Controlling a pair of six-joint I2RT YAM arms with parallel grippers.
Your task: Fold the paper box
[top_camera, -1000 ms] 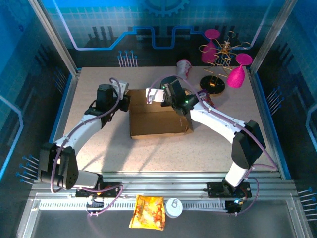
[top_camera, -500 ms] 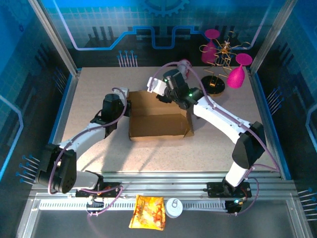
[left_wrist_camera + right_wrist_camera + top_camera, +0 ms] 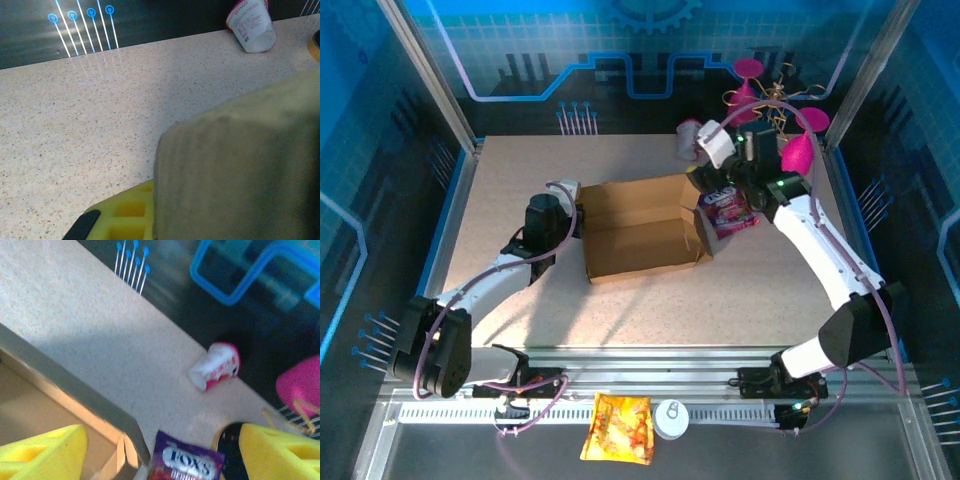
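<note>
Bracing: my left gripper (image 3: 570, 212) sits at the left wall of the box (image 3: 642, 238). I judge this is to stop the cardboard sliding or springing flat while the other walls are worked.
Left fingers: one yellow pad (image 3: 125, 217) lies right against the cardboard. The other pad is hidden behind the wall, so I cannot tell whether I am clamped on it or only leaning on it.
Right fingers: my right gripper (image 3: 161, 440) is spread wide with nothing between the pads. It hangs just off the box's far right corner, above the packet (image 3: 728, 208).
Why there: being free of the cardboard, the right gripper can come down on the right end flap or the far wall, whichever needs pressing next. That is my reading only.
Box place: on the middle of the table (image 3: 510, 170), between my two arms, with the packet just beside its right end.
Box look: plain brown cardboard, open on top. The far and left walls stand up, and a small flap at the right end is turned inward. The near side looks low; I cannot tell whether it is raised at all.
Stage: partly folded, I judge, with the near wall and the right end left to set.
Around: a cup (image 3: 690, 135) lies on its side past the far right corner, apart from the box.
</note>
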